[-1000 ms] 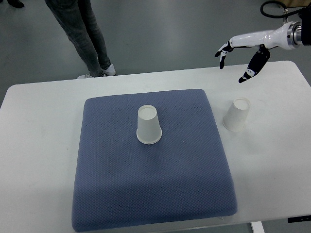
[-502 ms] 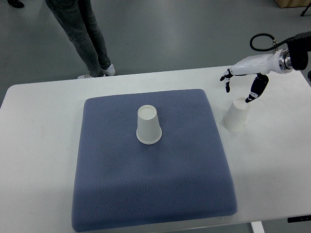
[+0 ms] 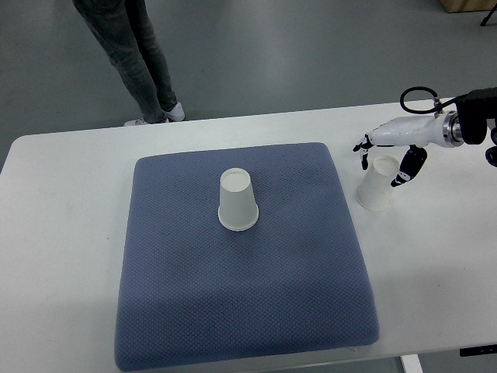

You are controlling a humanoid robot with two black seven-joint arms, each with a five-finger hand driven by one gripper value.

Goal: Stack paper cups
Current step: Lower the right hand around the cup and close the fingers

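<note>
Beside the blue cushion [image 3: 241, 272], the right hand [image 3: 386, 151] hangs with fingers spread around an unmarked upturned paper cup [image 3: 377, 185].

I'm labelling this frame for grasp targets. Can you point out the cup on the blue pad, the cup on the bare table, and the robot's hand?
cup on the pad [image 3: 237, 202]: top view, side wall.
cup on the table [image 3: 378, 186]: top view, side wall.
right hand [image 3: 387, 148]: top view, between its open fingers.

blue cushion [image 3: 248, 272] on white table [image 3: 62, 233] | person's legs [image 3: 136, 54] standing beyond far edge
</note>
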